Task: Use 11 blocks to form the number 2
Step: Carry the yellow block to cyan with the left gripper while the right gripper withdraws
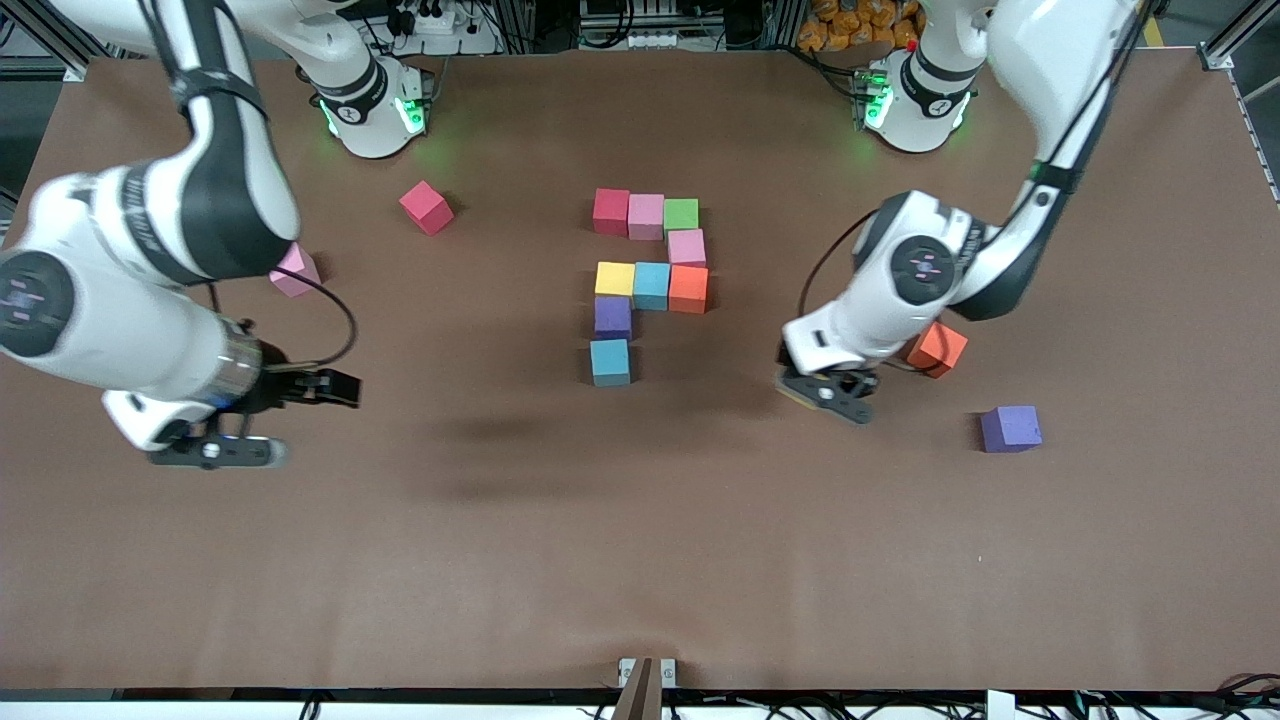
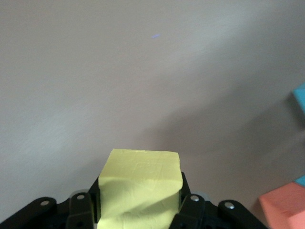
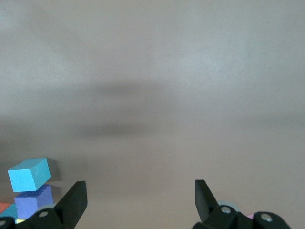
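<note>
A brown table [image 1: 640, 560] fills nearly the whole front view, with the two white arms coming down from the upper corners. The right arm bulks large along the upper left of the frame, and the right gripper [image 1: 215, 452] hangs over bare table at the lower left, its jaws spread wide with nothing between them; this arm is moving. The left arm enters from the upper right and bends toward the centre, where the left gripper [image 1: 835, 392] is over the table just right of the middle, pinching a yellow block [image 2: 140, 188] that fills the bottom centre of the left wrist view. In the middle of the front view, slightly above centre, stands the unfinished number 2 [image 1: 650, 280]: a top row of red block [image 1: 611, 211], pink block [image 1: 646, 216] and green block [image 1: 681, 214], a second pink block [image 1: 686, 247] under the green one, then a row of yellow cube [image 1: 615, 278], light blue block [image 1: 652, 284] and orange block [image 1: 689, 288], a purple block [image 1: 613, 316] under the yellow cube, and a second light blue block [image 1: 610, 361] lowest. Loose cubes lie apart: a crimson block [image 1: 427, 207] at upper left of centre, a loose pink block [image 1: 296, 271] partly hidden by the right arm, a loose orange block [image 1: 938, 348] beside the left arm, and a loose purple block [image 1: 1010, 428] at right of centre.
</note>
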`<action>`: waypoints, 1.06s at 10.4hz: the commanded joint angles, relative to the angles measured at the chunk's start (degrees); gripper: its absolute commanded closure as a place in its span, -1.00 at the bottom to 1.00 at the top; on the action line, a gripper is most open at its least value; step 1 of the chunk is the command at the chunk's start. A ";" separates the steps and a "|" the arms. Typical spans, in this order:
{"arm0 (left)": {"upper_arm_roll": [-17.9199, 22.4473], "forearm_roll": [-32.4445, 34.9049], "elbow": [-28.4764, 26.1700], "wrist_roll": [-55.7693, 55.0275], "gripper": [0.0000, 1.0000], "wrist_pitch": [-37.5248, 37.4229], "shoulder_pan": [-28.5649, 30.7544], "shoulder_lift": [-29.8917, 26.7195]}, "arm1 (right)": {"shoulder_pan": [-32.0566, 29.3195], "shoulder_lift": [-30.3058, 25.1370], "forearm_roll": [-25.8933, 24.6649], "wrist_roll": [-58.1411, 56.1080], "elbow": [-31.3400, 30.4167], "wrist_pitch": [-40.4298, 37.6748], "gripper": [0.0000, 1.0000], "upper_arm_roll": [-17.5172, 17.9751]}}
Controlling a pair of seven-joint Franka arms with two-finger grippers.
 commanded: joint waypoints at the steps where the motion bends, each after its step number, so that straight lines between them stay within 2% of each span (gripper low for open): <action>1: 0.37 7.90 10.42 4.15 -0.01 -1.38 -5.44 8.23 | -4.10 -7.02 -1.51 -1.90 -6.25 1.15 -1.00 2.54; 4: 0.63 14.07 17.03 7.93 -0.01 -1.38 -12.21 15.10 | -9.47 -13.88 -9.23 -3.32 -10.99 1.33 -1.00 8.78; 8: 1.08 15.06 19.24 16.46 -0.02 -1.38 -16.89 18.28 | -14.13 -23.28 -8.99 -5.14 -18.02 3.00 -1.00 13.62; 11: 0.90 14.80 18.89 22.78 -0.03 -1.46 -18.20 18.28 | -14.14 -25.68 -8.72 -7.71 -18.22 0.20 -1.00 13.98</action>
